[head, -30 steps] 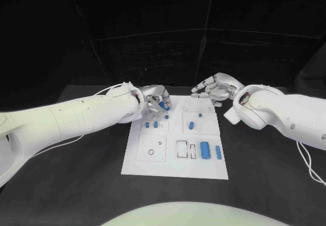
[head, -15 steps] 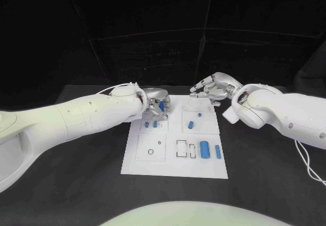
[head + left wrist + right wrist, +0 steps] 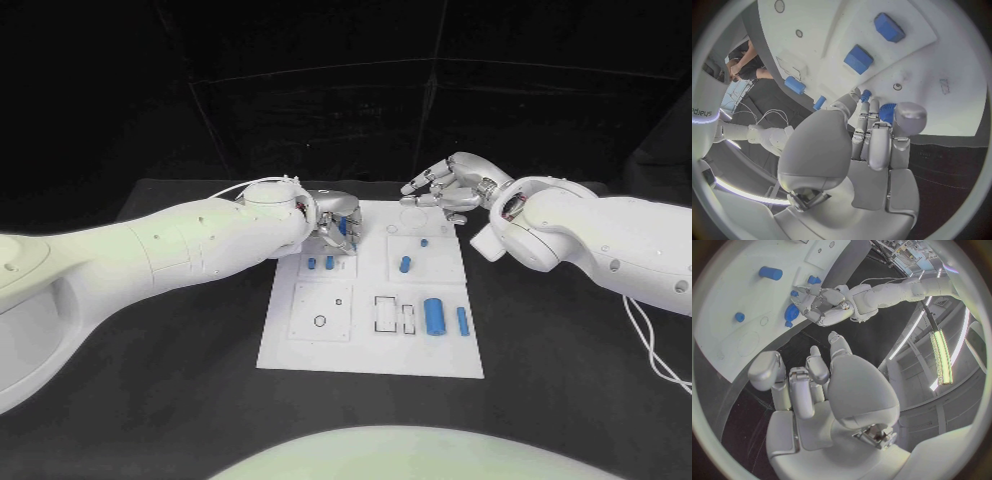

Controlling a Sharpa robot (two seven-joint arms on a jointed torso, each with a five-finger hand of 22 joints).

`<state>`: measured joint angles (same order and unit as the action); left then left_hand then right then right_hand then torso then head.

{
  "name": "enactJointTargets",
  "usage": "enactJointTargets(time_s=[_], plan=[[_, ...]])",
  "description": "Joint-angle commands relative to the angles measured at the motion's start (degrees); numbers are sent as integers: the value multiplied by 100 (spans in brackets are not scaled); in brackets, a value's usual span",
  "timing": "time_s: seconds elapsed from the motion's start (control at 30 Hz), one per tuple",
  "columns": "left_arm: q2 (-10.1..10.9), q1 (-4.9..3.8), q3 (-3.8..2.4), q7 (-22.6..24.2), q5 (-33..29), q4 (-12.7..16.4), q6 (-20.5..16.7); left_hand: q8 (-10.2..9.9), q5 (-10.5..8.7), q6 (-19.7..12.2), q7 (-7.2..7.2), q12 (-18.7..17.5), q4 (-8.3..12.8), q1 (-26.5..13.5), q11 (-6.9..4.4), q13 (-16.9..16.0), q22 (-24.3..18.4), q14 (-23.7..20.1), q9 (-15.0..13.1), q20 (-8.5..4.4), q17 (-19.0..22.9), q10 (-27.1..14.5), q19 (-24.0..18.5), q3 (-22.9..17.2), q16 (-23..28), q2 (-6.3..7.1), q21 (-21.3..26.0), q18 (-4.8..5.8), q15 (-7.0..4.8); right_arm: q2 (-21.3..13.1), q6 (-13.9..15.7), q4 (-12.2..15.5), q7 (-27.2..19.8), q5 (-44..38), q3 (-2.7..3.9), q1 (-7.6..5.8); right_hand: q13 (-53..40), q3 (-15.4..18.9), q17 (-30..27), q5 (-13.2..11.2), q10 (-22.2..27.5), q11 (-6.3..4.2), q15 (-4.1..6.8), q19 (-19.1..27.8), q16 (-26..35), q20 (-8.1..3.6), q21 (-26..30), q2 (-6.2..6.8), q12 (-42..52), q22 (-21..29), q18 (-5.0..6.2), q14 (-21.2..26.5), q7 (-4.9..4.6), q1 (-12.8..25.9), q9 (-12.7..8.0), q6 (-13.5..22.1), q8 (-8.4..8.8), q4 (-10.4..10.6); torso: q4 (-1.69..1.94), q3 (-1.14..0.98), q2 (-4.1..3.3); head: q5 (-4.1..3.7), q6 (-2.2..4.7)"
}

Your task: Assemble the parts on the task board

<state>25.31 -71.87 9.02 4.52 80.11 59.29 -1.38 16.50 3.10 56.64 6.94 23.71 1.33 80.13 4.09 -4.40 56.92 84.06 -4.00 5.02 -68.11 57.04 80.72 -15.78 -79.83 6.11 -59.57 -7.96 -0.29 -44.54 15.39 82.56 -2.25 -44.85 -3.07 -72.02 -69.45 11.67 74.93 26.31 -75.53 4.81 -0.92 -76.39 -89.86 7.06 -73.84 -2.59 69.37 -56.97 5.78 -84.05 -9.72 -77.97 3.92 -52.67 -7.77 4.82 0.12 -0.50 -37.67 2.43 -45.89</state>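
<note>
The task board [image 3: 369, 355] lies in the middle of the table [image 3: 144, 400]. The left hand [image 3: 333, 222] is over the board's far left corner. The right hand [image 3: 454, 187] is just past the board's far edge, toward the right. Two small parts [image 3: 320, 265] sit side by side on the board, just in front of the left hand. Two parts lie to their right. Two bigger parts [image 3: 449, 320] lie side by side near the board's right edge, closer to the robot.
</note>
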Motion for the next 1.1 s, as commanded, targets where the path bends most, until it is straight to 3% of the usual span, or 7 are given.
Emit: enactJointTargets(time_s=[0.03,0.17,0.73,1.0,1.1], plan=[[-26,6,-4,-1,114,-49,59,-38,-24,68,7,-48,9,-17,-7,31,27,164,-4,-6,0,70,32,-67,-36,-69,-41,107,-45,5,-44,3,-38,-3,3,-12,-3,14,1507,19,18,4,-28,22,-14,-7,19,-14,0,-3,34,-595,2,-14,1,43,-38,1,-2,1,-2,-22,-1],[-71,13,-6,21,119,-102,61,-73,-22,109,3,-106,26,-27,-11,59,63,167,-2,-13,5,122,31,-138,-38,-95,-68,111,-52,9,-45,3,-38,-3,3,-12,-3,14,1507,19,18,4,-28,22,-14,-7,19,-14,0,-3,34,-595,2,-14,1,43,-38,1,2,-6,1,-22,-5],[-196,63,-7,-39,123,-282,249,-212,-29,291,1,-336,136,-61,-45,74,254,169,-7,-38,44,402,40,-493,-44,-177,-221,138,-78,22,-47,1,-37,-3,3,-12,-14,12,1507,24,8,3,-27,18,-14,-8,16,-22,14,-10,33,-595,3,-14,1,42,-41,5,6,1,1,-36,1],[-116,81,-18,113,88,-184,-157,-281,-29,428,-3,-484,213,-108,-68,72,380,173,-15,-56,64,603,54,-707,-49,-194,-323,155,-99,25,-47,-2,-41,-3,3,-12,-14,12,1507,24,8,3,-27,18,-14,-8,16,-22,14,-10,33,-595,3,-14,1,42,-41,5,10,2,8,-36,13],[-47,83,-90,151,-34,-123,-338,-314,-28,441,11,-537,240,-124,-64,72,413,175,-12,-57,67,633,60,-766,-52,-181,-350,161,-99,20,-45,-5,-41,-3,3,-12,-13,11,1507,25,8,2,-27,19,-14,-8,17,-25,14,-8,33,-595,4,-12,1,40,-42,7,16,2,10,-40,23]])
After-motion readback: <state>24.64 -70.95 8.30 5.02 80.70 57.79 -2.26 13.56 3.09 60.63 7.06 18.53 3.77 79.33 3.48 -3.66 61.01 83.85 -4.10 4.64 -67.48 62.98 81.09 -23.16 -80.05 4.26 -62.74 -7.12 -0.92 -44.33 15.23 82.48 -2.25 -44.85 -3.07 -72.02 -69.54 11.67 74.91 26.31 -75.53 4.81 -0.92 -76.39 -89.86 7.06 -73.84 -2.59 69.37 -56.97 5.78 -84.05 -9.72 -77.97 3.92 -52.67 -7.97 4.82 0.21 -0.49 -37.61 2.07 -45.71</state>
